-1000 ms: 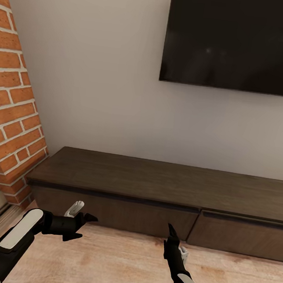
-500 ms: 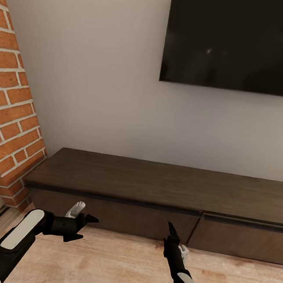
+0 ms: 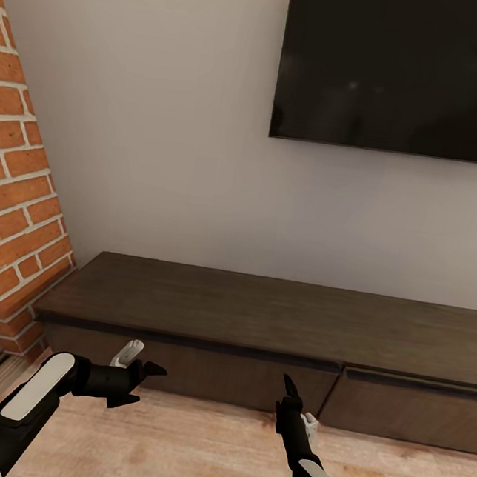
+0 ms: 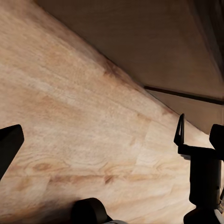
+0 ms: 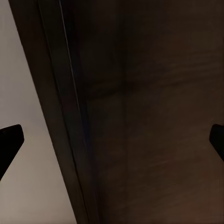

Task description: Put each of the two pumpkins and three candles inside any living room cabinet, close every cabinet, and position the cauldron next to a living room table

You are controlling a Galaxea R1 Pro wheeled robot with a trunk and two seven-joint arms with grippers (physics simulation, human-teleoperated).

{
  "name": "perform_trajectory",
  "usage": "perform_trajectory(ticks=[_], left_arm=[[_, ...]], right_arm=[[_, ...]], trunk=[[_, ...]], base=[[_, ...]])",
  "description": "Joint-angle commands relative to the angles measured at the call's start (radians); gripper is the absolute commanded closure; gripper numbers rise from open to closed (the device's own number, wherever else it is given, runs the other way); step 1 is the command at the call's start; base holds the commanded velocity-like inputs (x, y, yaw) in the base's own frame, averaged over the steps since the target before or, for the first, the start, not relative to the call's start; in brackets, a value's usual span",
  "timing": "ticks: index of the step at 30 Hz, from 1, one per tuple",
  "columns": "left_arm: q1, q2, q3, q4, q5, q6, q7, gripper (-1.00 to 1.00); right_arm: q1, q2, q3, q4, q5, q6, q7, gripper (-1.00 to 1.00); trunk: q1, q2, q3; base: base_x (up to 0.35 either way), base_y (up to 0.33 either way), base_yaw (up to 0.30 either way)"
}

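The long dark-brown cabinet (image 3: 273, 317) runs along the wall ahead, and both of its drawer fronts sit flush and closed. My left gripper (image 3: 140, 385) hangs open and empty over the floor, just before the left drawer front. Near the seam between the two drawers, my right gripper (image 3: 290, 398) points at the cabinet, open and empty. In the right wrist view its fingertips (image 5: 10, 140) stand wide apart before the dark cabinet front (image 5: 154, 116). The left wrist view shows the cabinet base (image 4: 140, 37) and my right gripper (image 4: 198, 149). Pumpkins, candles, cauldron and table are out of view.
A large black TV (image 3: 405, 69) hangs on the pale wall above the cabinet. A red brick column (image 3: 13, 188) stands at the left, close to the cabinet's left end. Light wood floor (image 3: 197, 450) stretches between me and the cabinet.
The whole picture has shifted slightly: cabinet a bit lower, brick column further left, so the camera moved. Both arms keep the same pose and both grippers stay open.
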Motion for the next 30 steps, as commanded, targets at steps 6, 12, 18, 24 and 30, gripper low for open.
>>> perform_trajectory(ticks=[6,12,18,24,30], left_arm=[[-0.001,0.001,-0.065,-0.001,0.010,0.000,0.010,-1.00],[-0.001,0.002,-0.168,-0.016,0.012,0.000,0.008,-1.00],[-0.001,0.008,-0.252,-0.091,0.084,0.000,0.009,-1.00],[0.002,0.068,-0.286,-0.182,0.175,0.000,0.013,-1.00],[0.005,0.080,-0.328,-0.169,0.177,-0.001,0.015,-1.00]], right_arm=[[-0.001,-0.001,0.006,0.001,-0.010,0.000,0.004,-1.00],[-0.001,0.000,0.007,0.000,-0.010,0.000,0.006,-1.00],[-0.001,0.001,0.008,0.000,-0.006,0.000,0.031,-1.00],[-0.001,0.001,0.009,0.000,-0.006,-0.010,0.035,-1.00],[-0.001,0.003,0.009,0.000,-0.004,-0.023,0.053,-1.00]], trunk=[[0.000,0.000,-0.001],[0.000,0.000,-0.001],[0.000,0.000,-0.001],[0.000,0.000,-0.001],[0.000,0.000,-0.001]], base=[[0.022,0.000,0.000],[0.001,0.000,0.000],[0.000,0.000,0.000],[0.122,0.035,0.000],[0.033,0.010,0.000]])
